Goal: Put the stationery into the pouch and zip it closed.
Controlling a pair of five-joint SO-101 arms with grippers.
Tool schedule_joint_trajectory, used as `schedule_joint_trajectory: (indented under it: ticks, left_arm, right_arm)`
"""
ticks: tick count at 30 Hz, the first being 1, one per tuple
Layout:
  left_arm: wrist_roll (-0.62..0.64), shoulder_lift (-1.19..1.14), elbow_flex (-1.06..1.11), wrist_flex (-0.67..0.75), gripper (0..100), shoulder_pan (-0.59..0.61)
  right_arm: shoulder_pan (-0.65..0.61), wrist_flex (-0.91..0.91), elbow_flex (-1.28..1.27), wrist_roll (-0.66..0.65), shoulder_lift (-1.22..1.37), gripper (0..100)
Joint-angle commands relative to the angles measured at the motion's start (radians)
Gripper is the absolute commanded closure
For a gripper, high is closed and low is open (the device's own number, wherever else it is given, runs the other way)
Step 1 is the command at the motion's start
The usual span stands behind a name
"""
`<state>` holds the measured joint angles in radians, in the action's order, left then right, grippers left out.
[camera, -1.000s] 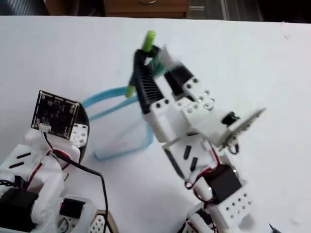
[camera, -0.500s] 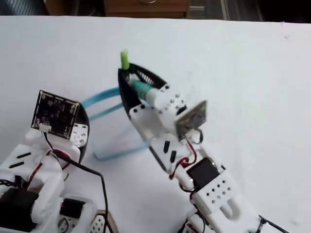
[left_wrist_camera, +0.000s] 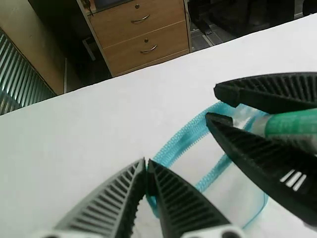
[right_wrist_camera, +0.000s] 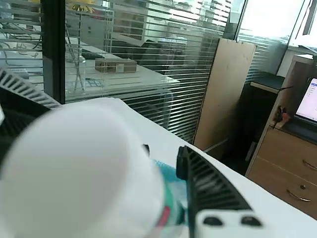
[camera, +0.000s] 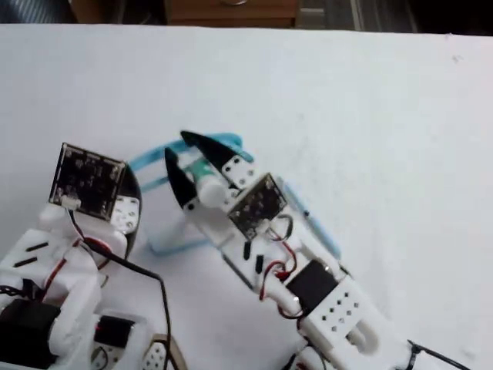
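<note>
- White table (camera: 370,100), under both arms.
- Clear plastic pouch (left_wrist_camera: 183,139) with a teal zipper edge, propped open. Its open mouth is just beneath the tips of the right jaws, and its rim is between the left jaws.
- Black ribbed right gripper (camera: 176,143), clenched around the marker, with its tips just over the pouch's mouth.
- Black ribbed left gripper (left_wrist_camera: 146,166), pinched tight on the pouch's zipper edge.
- Green-and-white marker (left_wrist_camera: 292,124), lying lengthwise between the right jaws and pointing at the pouch. I cannot tell whether its tip is inside.
</note>
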<state>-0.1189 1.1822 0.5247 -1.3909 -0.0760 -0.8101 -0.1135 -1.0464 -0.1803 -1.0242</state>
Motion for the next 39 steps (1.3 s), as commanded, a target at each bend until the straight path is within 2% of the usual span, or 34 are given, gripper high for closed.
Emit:
schedule_joint_trajectory:
  ticks: [1,4,7,9,17,21,23,28,31,35,39]
  left_arm:
    - [-0.005,-0.008,0.009,-0.005,98,-0.013]
    - [-0.005,-0.008,0.009,-0.005,98,-0.013]
    - [-0.005,-0.008,0.009,-0.005,98,-0.013]
    - [-0.005,-0.008,0.009,-0.005,98,-0.013]
    - [-0.005,-0.008,0.009,-0.009,98,-0.013]
    - [-0.005,-0.007,0.005,-0.006,98,-0.013]
    - [-0.005,-0.007,0.005,-0.005,98,-0.013]
    - [-0.005,-0.005,0.008,-0.005,98,-0.012]
    - [-0.005,-0.007,0.008,-0.005,98,-0.012]
    - [-0.005,-0.005,0.008,-0.008,98,-0.01]
    - [-0.005,-0.007,0.008,-0.005,98,0.01]
  right_arm:
    - [-0.007,-0.044,0.029,-0.008,0.007,86.4]
    - [-0.007,-0.082,0.06,-0.005,0.007,87.3]
    - [-0.007,-0.116,0.121,-0.003,0.01,99.1]
    - [-0.005,-0.13,0.163,-0.003,0.015,96.4]
    - [-0.007,-0.156,0.275,-0.003,0.024,98.2]
    - [-0.002,-0.162,0.358,-0.003,0.128,98.2]
    - [-0.001,-0.211,0.42,0.015,0.226,98.2]
    - [0.025,-0.378,0.654,0.181,0.464,98.2]
    - [0.035,-0.466,0.73,0.184,0.524,98.1]
    - [0.041,-0.487,0.727,0.183,0.527,98.1]
    - [0.036,-0.584,0.733,0.183,0.521,96.1]
